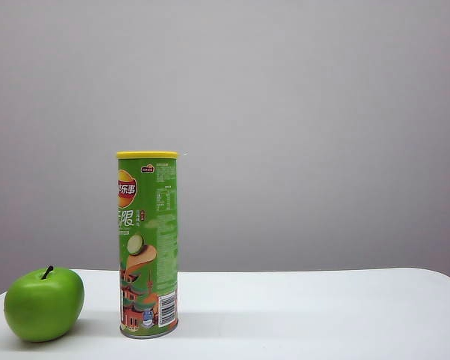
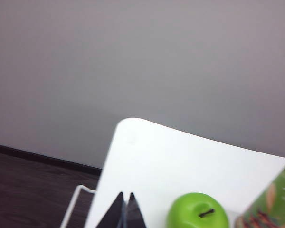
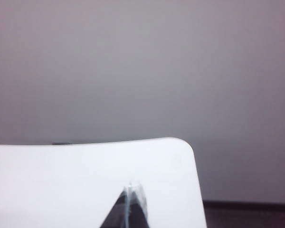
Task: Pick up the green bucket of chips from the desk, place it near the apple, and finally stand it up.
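Observation:
The green bucket of chips (image 1: pixel 148 244) stands upright on the white desk (image 1: pixel 307 315), yellow lid on top. Close to its left sits the shiny green apple (image 1: pixel 44 303). No arm or gripper appears in the exterior view. In the left wrist view my left gripper (image 2: pixel 126 195) is shut with nothing in it, above the desk (image 2: pixel 180 161); the apple (image 2: pixel 197 216) lies beside it and a sliver of the chips bucket (image 2: pixel 275 204) shows past the apple. In the right wrist view my right gripper (image 3: pixel 132 186) is shut and empty over the bare desk (image 3: pixel 61 180).
A plain grey wall (image 1: pixel 285 112) stands behind the desk. Rounded desk corners (image 2: pixel 128 124) (image 3: pixel 183 145) appear in both wrist views, with dark floor (image 2: pixel 28 190) beyond the edges. A white frame bar (image 2: pixel 76 202) runs beside the desk edge.

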{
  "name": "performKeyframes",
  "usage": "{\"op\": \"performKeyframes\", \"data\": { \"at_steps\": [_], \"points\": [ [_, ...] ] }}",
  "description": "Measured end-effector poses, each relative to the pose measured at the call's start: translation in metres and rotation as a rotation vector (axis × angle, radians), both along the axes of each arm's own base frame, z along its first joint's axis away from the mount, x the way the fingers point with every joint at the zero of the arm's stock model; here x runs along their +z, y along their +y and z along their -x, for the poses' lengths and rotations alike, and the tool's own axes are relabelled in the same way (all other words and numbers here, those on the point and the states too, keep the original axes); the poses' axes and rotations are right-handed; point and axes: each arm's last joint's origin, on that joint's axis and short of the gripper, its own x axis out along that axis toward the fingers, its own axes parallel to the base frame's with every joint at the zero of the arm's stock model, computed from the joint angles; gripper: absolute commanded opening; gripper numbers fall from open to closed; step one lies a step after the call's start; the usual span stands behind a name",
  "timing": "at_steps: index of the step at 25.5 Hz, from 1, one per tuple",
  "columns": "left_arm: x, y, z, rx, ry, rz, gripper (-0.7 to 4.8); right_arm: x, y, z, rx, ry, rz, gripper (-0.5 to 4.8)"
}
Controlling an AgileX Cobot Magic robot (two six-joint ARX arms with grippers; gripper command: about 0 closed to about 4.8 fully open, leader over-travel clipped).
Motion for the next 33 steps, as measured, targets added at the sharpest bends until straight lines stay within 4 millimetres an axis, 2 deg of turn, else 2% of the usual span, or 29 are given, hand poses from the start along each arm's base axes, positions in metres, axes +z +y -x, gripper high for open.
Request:
{"op": "performKeyframes", "data": {
  "at_steps": [4,8,11,17,24,27,33],
  "points": [
    [-0.001,0.001,0.0,0.026,0.016,0.002,-0.05,0.0,-0.003,0.0,-0.1,0.0,-0.003,-0.07],
    [-0.004,0.002,0.001,0.06,0.042,-0.019,-0.05,-0.004,-0.003,0.0,-0.112,0.039,-0.041,-0.07],
    [-0.005,0.002,0.0,0.06,0.041,-0.04,-0.05,-0.013,-0.004,0.001,-0.153,0.139,-0.035,-0.07],
    [-0.01,0.004,0.0,0.12,0.053,-0.007,-0.05,-0.015,-0.004,0.002,-0.155,0.155,-0.034,-0.07],
    [-0.011,-0.012,-0.002,-0.002,0.057,0.007,-0.05,-0.017,-0.004,0.002,-0.151,0.18,-0.033,-0.07],
    [-0.011,-0.024,-0.002,-0.088,0.055,-0.08,-0.05,-0.014,-0.003,0.002,-0.109,0.151,-0.036,-0.07],
    [-0.009,-0.023,-0.002,-0.048,0.034,-0.121,-0.05,-0.007,-0.003,0.001,-0.107,0.075,-0.024,-0.07]
  ]
}}
